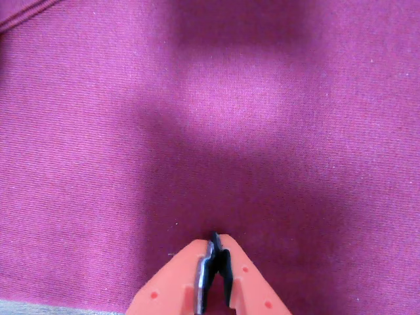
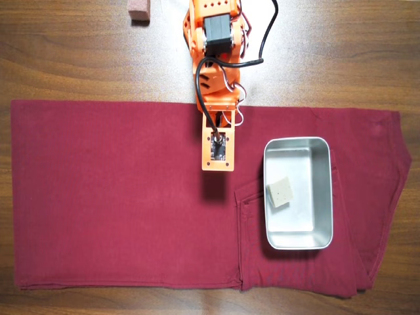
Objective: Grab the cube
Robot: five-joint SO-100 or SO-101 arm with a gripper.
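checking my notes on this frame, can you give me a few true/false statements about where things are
1. The cube lies inside the metal tray. True.
2. The gripper holds the cube. False: its jaws are shut on nothing, over bare red cloth.
3. The tray sits on the cloth. True.
4. The pinkish block is in the tray. False: it rests on the wooden table, beyond the cloth, at the overhead view's top edge.
5. In the overhead view, the tray is left of the arm. False: right.

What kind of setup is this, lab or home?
Probably a home or hobby bench: a wooden table with dark red trousers spread out as a mat, a metal tray holding the cube, and an orange arm.
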